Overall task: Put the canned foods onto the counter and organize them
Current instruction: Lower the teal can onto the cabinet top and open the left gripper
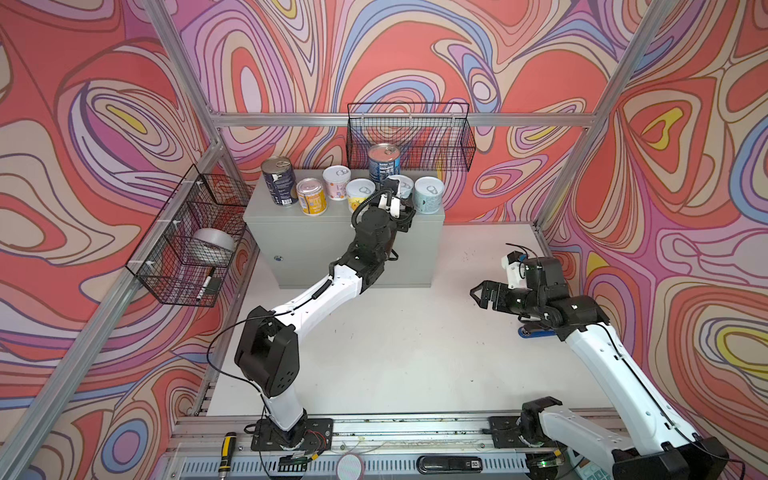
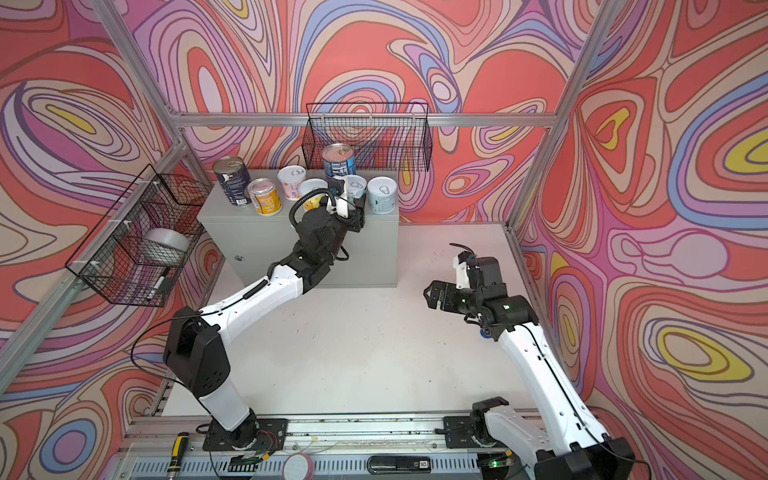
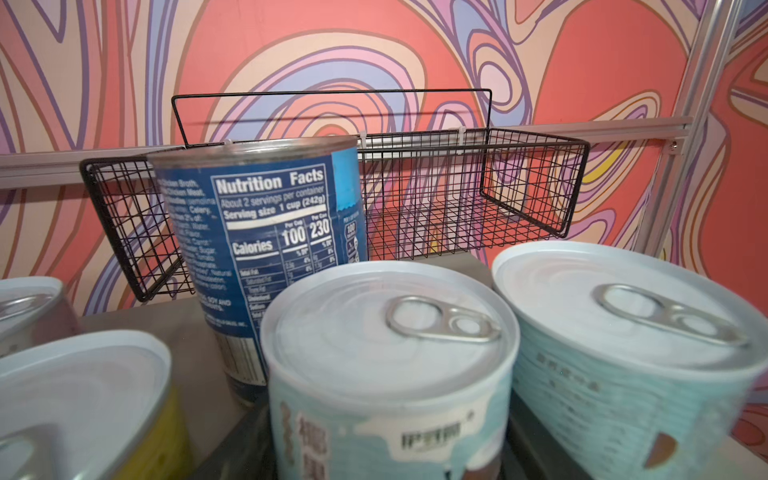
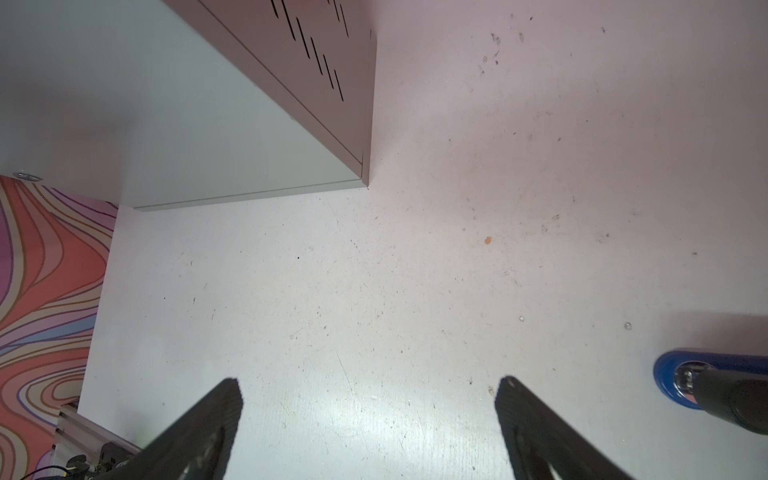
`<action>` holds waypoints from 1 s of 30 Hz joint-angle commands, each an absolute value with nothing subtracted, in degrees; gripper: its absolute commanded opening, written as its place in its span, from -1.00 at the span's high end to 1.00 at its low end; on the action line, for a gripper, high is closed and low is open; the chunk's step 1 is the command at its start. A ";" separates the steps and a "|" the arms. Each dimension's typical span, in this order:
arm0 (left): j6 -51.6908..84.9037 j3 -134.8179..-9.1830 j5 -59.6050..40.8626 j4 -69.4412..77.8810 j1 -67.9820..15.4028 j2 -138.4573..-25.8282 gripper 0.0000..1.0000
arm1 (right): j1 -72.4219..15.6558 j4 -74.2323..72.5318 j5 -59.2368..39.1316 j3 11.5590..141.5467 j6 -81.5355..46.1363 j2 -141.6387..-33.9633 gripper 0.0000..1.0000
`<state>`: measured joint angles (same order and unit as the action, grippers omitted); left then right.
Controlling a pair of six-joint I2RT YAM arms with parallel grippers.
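Seven canned foods stand on the grey counter (image 1: 291, 232) in both top views. From the left they are a tall dark-blue can (image 1: 279, 180), an orange can (image 1: 311, 196), a pink can (image 1: 336, 183), a yellow can (image 1: 360, 195), a second tall blue can (image 1: 384, 162), a white can (image 1: 402, 185) and a pale-blue can (image 1: 428, 194). My left gripper (image 1: 399, 194) is shut on the white can (image 3: 390, 365), whose lid sits level with its neighbours. My right gripper (image 1: 482, 293) hangs open over the white tabletop, holding nothing.
A black wire basket (image 1: 436, 141) hangs on the back wall just behind the cans. Another basket (image 1: 187, 249) on the left wall holds a grey tape roll (image 1: 214, 245). A blue object (image 4: 673, 378) lies beside my right arm. A screwdriver (image 1: 227, 449) lies on the front rail.
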<state>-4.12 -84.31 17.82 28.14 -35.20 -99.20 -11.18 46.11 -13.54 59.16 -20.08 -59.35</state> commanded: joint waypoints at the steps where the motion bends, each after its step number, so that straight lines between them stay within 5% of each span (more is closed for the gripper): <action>1: -5.46 -83.33 18.61 30.91 -34.45 -100.94 -0.06 | -11.09 45.35 -13.99 58.67 -19.86 -58.56 -0.97; 6: -6.40 -82.97 19.01 31.32 -34.45 -101.58 -0.15 | -11.08 45.28 -14.32 58.58 -20.13 -58.71 -0.97; 15: -4.65 -81.30 20.81 33.00 -34.45 -101.67 -1.00 | -11.12 45.53 -14.68 58.71 -20.45 -58.05 -0.97; 30: -7.67 -77.19 15.93 35.89 -35.89 -98.42 -1.00 | -11.11 45.00 -16.83 58.23 -20.29 -57.04 -0.97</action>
<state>-7.31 -79.48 16.53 38.79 -34.96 -99.09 -11.18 45.80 -16.08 59.11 -20.25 -57.93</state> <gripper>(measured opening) 0.999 0.985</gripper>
